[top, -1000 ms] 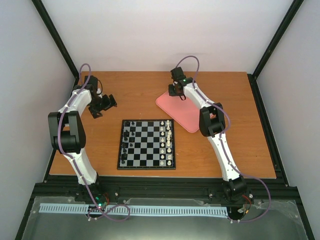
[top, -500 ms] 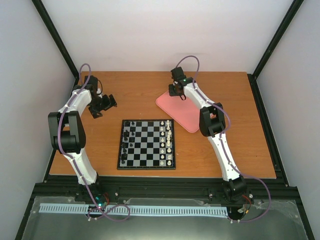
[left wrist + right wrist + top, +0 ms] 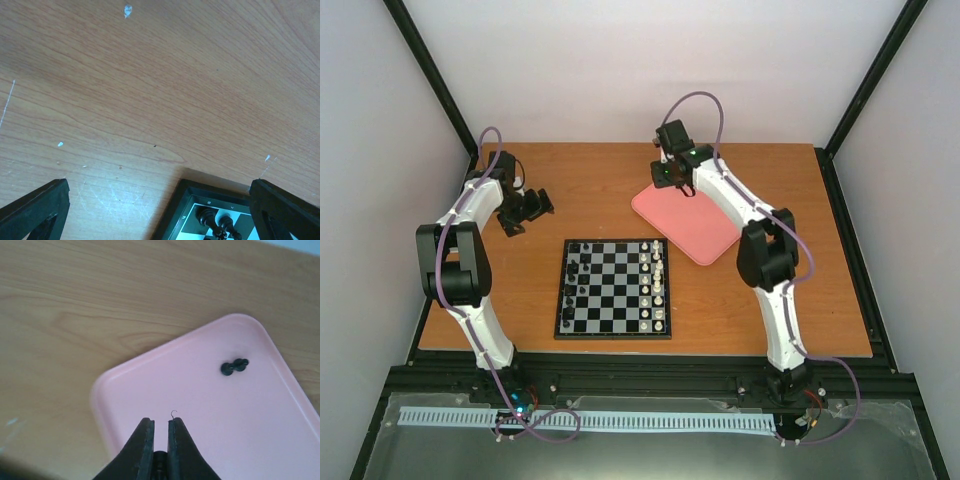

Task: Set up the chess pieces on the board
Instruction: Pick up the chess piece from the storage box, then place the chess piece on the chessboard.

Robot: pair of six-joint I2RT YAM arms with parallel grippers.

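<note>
From above, the board (image 3: pixel 613 288) sits mid-surface (image 3: pixel 800 300), with black pieces (image 3: pixel 570 285) along its left edge. The left gripper (image 3: pixel 528 213) hangs beside it, and the right gripper (image 3: pixel 665 178) is over the pink tray (image 3: pixel 705 238).

Left wrist: fingers (image 3: pixel 35 210) spread wide, with the board corner below.

Right wrist: fingers (image 3: pixel 142 445) pressed nearly together, with one black piece (image 3: pixel 234 366) lying on the tray.

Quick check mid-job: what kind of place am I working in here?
Probably a lab robot cell: a wooden table boxed in by plain white walls and black frame bars.
</note>
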